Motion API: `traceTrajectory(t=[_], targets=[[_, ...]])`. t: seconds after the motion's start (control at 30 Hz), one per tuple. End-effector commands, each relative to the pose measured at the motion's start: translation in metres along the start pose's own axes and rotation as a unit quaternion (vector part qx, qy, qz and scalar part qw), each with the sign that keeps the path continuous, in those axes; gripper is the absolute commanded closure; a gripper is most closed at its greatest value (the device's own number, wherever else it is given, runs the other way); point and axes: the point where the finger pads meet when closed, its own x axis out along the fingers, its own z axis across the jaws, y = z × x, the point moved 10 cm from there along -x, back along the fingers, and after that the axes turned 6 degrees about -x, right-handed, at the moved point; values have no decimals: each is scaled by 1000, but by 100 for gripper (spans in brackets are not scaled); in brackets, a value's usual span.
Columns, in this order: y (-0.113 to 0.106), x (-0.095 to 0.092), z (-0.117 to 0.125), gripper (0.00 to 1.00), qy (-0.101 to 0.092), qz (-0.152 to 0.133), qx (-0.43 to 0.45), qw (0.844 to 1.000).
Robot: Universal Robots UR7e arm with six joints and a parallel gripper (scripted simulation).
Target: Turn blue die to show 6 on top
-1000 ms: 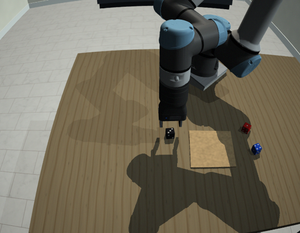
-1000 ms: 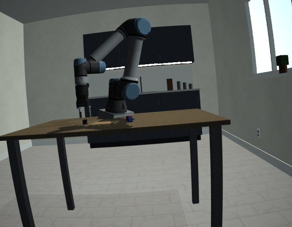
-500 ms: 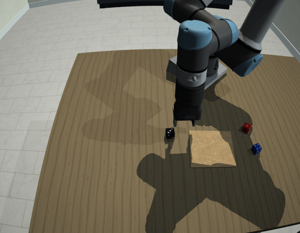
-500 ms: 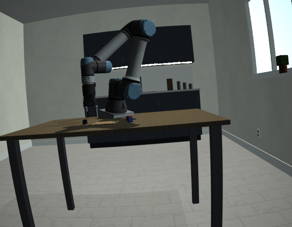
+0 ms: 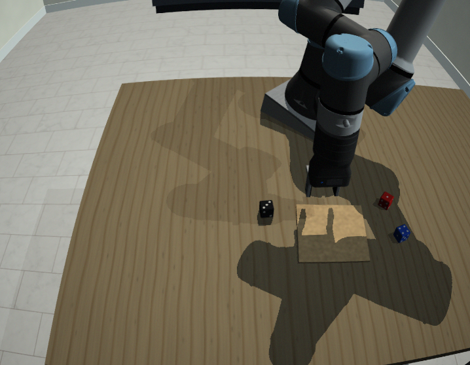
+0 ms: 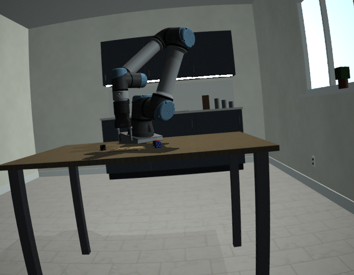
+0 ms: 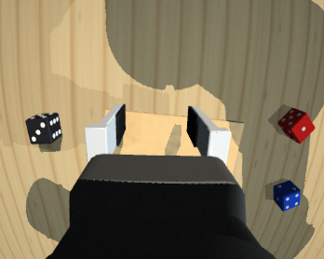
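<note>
Seen from the top, the blue die point(image 5: 401, 233) lay on the tabletop point(image 5: 168, 251) just off the mat point(image 5: 332, 251), well apart from the fingers point(image 5: 308, 190), which stood fully open above the mat's far edge, holding nothing. From the exterior, the blue die point(image 6: 157, 144) sat beside the red die point(image 6: 154, 142). At the wrist, the blue die point(image 7: 288, 196) lay outside the spread fingers.

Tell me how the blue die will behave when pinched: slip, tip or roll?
The blue die looks rigid with flat faces, so it probably won't roll freely. Being small, it may tip or twist if the open end effector pinches off-centre. It sits turned on the table, so align first.
</note>
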Motion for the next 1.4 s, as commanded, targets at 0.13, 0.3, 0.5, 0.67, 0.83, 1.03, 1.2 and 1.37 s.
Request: traceTrajectory(t=[0.13, 0.3, 0.5, 0.67, 0.83, 1.03, 1.2, 1.37], targets=[[-3, -2, 41, 0, 2, 0, 0, 1000], [-5, -2, 65, 0, 2, 0, 0, 1000], [-7, -2, 90, 0, 2, 0, 0, 1000], [-7, -2, 101, 0, 2, 0, 0, 1000], [-8, -2, 116, 0, 2, 0, 0, 1000], [-9, -2, 130, 0, 2, 0, 0, 1000], [-10, -2, 135, 0, 2, 0, 0, 1000], [-10, -2, 141, 0, 2, 0, 0, 1000]])
